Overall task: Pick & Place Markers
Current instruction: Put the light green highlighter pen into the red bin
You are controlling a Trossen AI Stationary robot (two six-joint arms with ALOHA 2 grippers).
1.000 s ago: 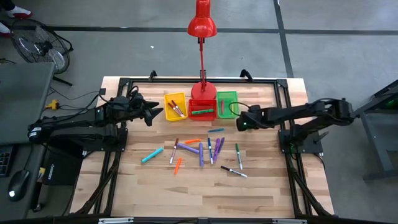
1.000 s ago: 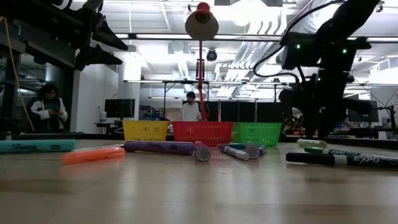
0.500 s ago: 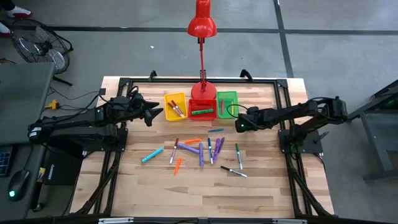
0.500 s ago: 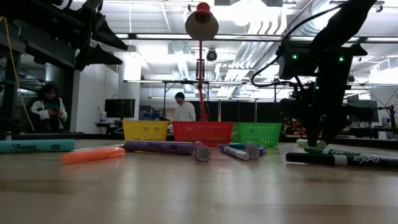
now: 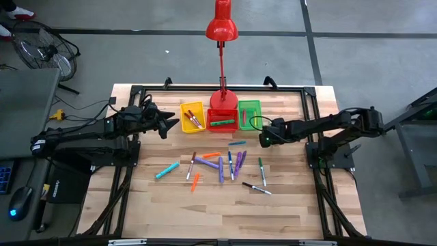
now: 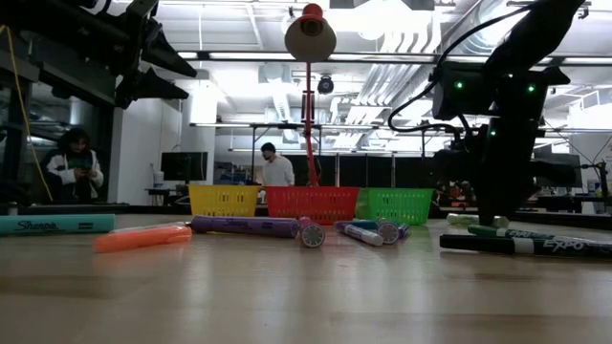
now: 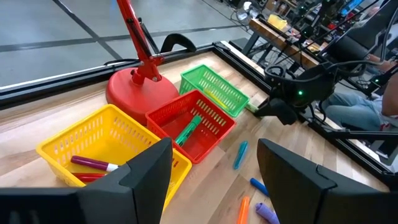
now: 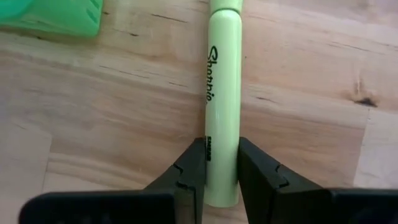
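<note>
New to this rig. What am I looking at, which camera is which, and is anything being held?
Two dark robot arms work at a wooden table. One camera looks straight down, one sits at table height, and one rides on each wrist. Loose markers lie mid-table; behind them stand a yellow bin, a red bin and a green bin, some already holding markers, beside a red lamp. The right gripper has its fingers on both sides of a pale green Sharpie highlighter lying on the wood by the green bin. The left gripper waits open near the yellow bin.

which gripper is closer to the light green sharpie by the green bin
Right. The right gripper has its fingers on either side of the light green sharpie on the table. The left gripper hangs far off, beyond the yellow bin.
</note>
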